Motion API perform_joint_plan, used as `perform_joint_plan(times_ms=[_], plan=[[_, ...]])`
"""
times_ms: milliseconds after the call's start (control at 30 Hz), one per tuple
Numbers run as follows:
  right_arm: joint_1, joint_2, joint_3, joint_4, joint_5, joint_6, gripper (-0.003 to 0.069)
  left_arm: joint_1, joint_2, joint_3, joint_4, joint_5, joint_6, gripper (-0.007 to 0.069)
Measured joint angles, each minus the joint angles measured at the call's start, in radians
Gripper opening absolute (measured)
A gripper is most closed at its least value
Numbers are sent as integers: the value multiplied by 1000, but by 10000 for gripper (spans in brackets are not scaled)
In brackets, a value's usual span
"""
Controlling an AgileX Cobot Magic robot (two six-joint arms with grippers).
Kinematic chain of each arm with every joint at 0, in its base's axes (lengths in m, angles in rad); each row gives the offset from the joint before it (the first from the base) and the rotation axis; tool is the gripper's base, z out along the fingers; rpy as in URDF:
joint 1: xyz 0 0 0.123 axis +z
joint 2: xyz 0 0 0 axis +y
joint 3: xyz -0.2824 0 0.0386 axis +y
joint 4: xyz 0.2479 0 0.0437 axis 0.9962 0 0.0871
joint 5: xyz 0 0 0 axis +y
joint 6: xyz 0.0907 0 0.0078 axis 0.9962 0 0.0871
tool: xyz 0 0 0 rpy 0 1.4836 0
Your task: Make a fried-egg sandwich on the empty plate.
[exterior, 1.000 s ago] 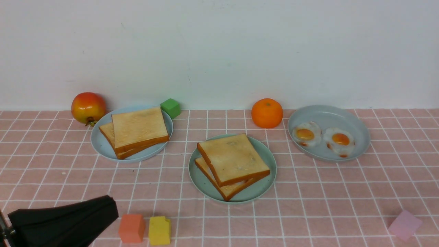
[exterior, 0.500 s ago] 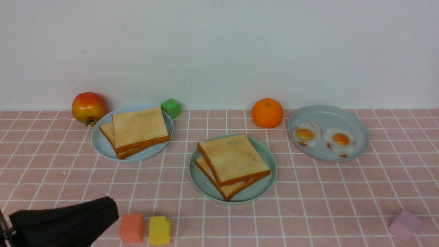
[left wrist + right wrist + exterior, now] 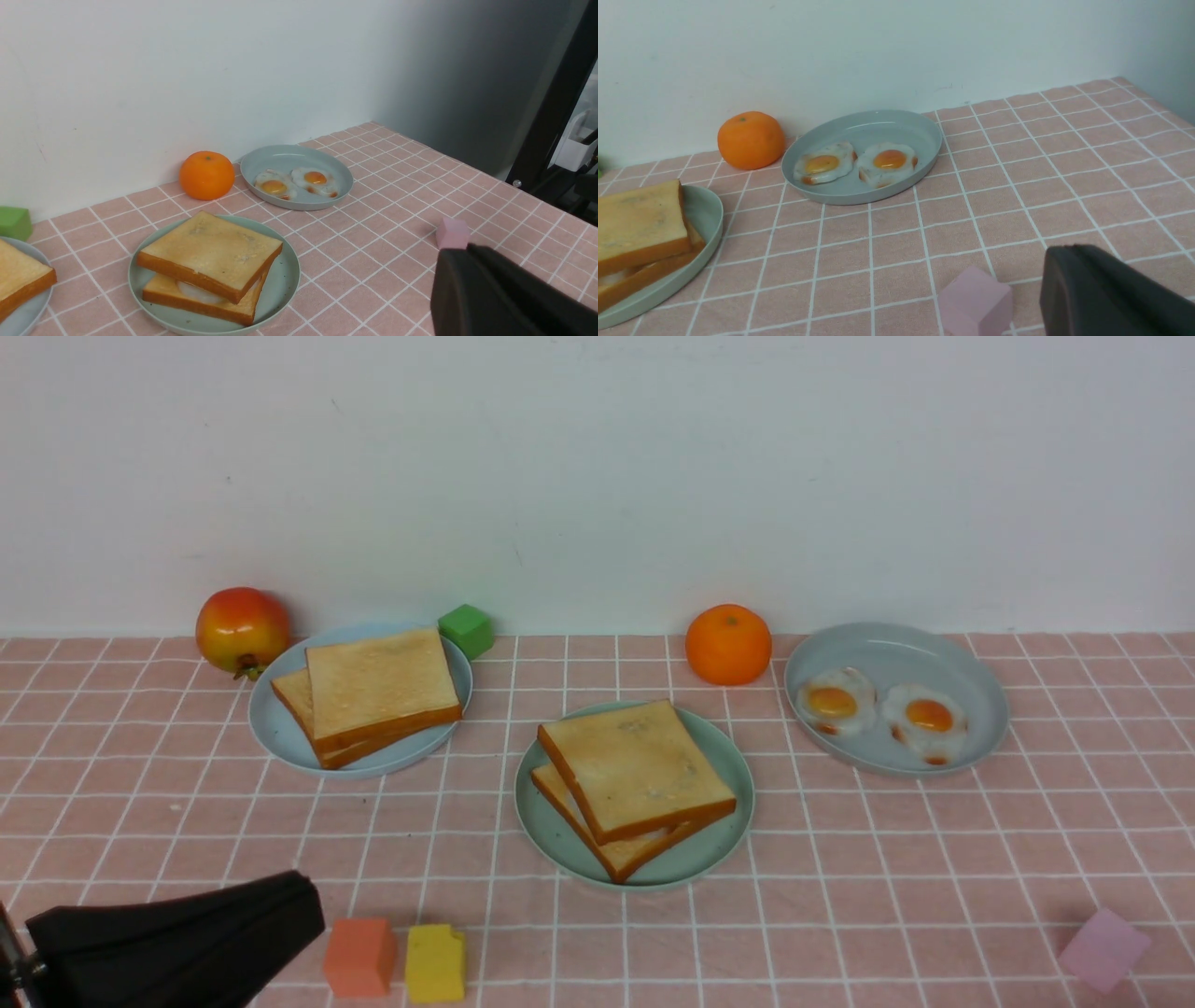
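The sandwich (image 3: pixel 635 779) lies on the mint-teal plate (image 3: pixel 719 847) at the table's middle: two toast slices stacked askew. The fried egg (image 3: pixel 196 293) shows as a white edge between them in the left wrist view. My left gripper (image 3: pixel 303 896) is shut and empty, high above the table at the front left, well apart from the plate; it also shows in the left wrist view (image 3: pixel 449 255). My right gripper (image 3: pixel 1057 255) is shut and empty, beside a pink cube (image 3: pixel 975 301) at the front right. It is out of the front view.
A grey-blue dish (image 3: pixel 896 644) at the back right holds two fried eggs (image 3: pixel 834 702). A paler plate (image 3: pixel 271 733) at the back left holds two toast slices. An orange (image 3: pixel 727 643), a pomegranate (image 3: pixel 241 628), and green (image 3: pixel 466 629), orange (image 3: pixel 359 957) and yellow (image 3: pixel 435 962) cubes stand around.
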Motion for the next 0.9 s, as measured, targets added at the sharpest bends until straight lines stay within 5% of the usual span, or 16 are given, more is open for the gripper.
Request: perform_joint_plan(times_ms=[267, 600, 900], plan=[[-2, 0, 0, 28, 22, -29, -10, 0, 7, 0, 0, 0, 0, 4], [-2, 0, -6, 289, 177, -428, -8, 0, 8, 0, 0, 0, 0, 7], [-2, 0, -7, 334, 186, -461, -4, 0, 8, 0, 0, 0, 0, 15]])
